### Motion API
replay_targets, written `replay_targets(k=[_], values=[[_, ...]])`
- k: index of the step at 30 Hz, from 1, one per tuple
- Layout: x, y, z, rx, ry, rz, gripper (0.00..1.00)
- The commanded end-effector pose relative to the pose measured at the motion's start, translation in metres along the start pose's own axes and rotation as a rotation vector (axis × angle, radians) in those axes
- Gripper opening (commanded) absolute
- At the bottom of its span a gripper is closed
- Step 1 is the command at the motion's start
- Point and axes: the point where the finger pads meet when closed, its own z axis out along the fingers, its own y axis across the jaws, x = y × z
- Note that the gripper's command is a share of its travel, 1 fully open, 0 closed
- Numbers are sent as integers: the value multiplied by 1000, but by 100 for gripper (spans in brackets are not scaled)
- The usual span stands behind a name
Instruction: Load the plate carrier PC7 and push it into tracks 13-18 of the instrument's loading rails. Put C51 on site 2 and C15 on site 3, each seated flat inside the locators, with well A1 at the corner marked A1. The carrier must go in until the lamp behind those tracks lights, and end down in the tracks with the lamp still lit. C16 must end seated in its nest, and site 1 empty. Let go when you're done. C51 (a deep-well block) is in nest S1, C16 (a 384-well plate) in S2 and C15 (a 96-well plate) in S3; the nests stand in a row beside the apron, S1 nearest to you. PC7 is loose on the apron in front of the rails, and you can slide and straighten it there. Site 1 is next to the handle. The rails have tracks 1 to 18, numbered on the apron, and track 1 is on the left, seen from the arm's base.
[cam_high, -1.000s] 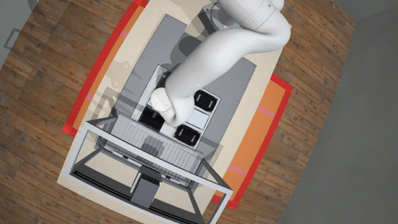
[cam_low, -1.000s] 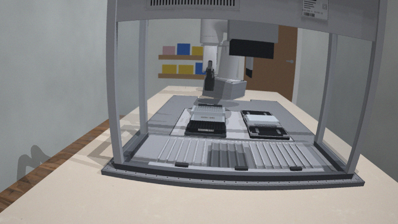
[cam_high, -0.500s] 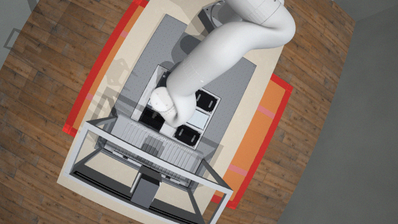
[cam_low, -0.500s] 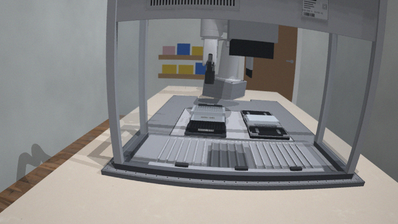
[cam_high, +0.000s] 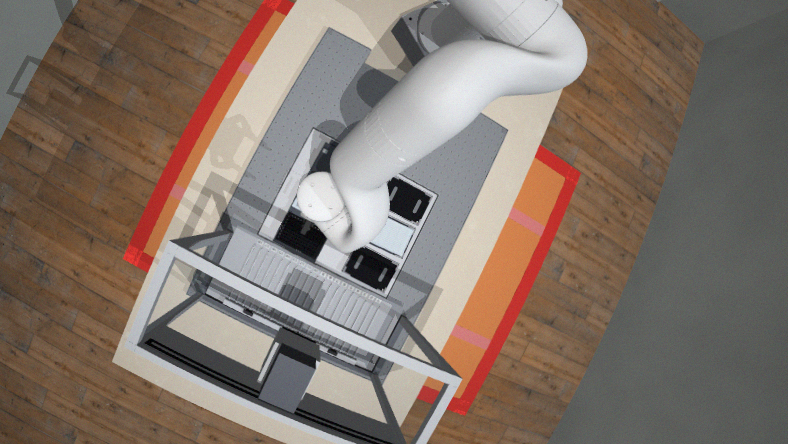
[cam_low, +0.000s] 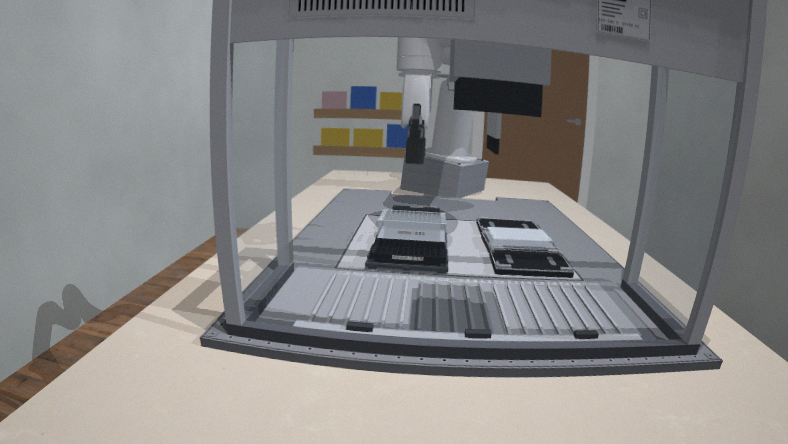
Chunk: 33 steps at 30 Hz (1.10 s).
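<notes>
The plate carrier PC7 (cam_low: 408,242) lies on the apron in front of the rails. A black plate (cam_low: 406,253) sits on its site nearest the rails and also shows in the overhead view (cam_high: 300,234). A white deep-well block (cam_low: 412,223) sits on the site behind it. My gripper (cam_low: 414,140) hangs open and empty above the carrier's far end, well clear of the plates. In the overhead view the arm's wrist (cam_high: 322,201) hides it. The white C16 plate (cam_high: 392,236) sits in the middle nest. The other two nests (cam_high: 408,199) (cam_high: 370,268) are empty.
The instrument frame (cam_low: 220,165) stands over the loading rails (cam_low: 457,303). Its dark head (cam_low: 499,96) hangs above the middle tracks. Three dark lamp blocks (cam_low: 359,326) behind the tracks are unlit. The arm's base (cam_low: 443,175) stands at the table's far end.
</notes>
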Motion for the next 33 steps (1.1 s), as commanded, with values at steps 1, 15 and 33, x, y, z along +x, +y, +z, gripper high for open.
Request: replay_targets(k=[1,15,33], values=[[4,1,1,-2,0,-12,100],[64,-2,27,-2,0,-12,100],[96,-4,40,-2,0,-12,100]])
